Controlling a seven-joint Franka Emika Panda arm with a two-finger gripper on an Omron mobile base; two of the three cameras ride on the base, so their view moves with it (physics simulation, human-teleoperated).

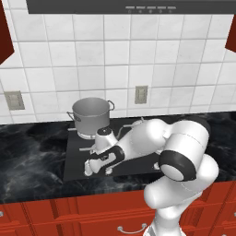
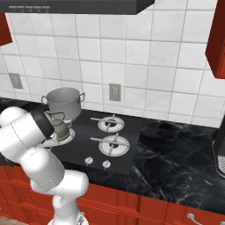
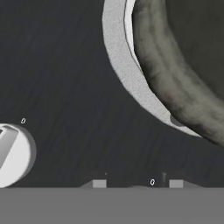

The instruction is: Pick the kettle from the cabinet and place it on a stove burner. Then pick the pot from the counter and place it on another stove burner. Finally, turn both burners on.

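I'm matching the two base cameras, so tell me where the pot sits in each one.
Left base view: the pot stands centre-left on the cooktop's back left burner, lower left of the wall outlet.
Right base view: the pot is at the left, just behind the kettle, left of the outlet.
Shared landmark: the wall outlet on the tiles.
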